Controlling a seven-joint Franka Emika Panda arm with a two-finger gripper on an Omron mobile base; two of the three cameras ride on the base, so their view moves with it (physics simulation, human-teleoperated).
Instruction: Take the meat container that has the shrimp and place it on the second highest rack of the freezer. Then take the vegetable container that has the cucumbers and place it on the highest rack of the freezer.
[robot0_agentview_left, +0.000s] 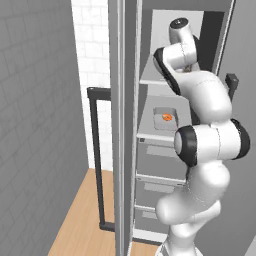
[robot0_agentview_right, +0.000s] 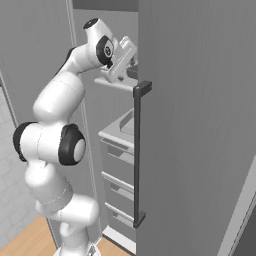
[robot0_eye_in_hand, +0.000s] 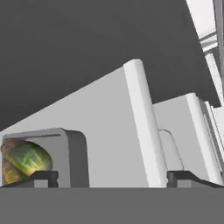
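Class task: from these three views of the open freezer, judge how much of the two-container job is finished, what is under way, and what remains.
Done: the container with an orange item, probably the shrimp, rests on the second rack down. In hand: the open tool is at the top rack, where the cucumber container sits unheld in front of its left fingertip. Left: apparently only drawing the arm back out.

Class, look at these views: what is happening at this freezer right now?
The white arm's end effector is up at the highest rack, open, with the cucumber container right in front of its left fingertip. The shrimp container sits on the rack below. The freezer door stands open.
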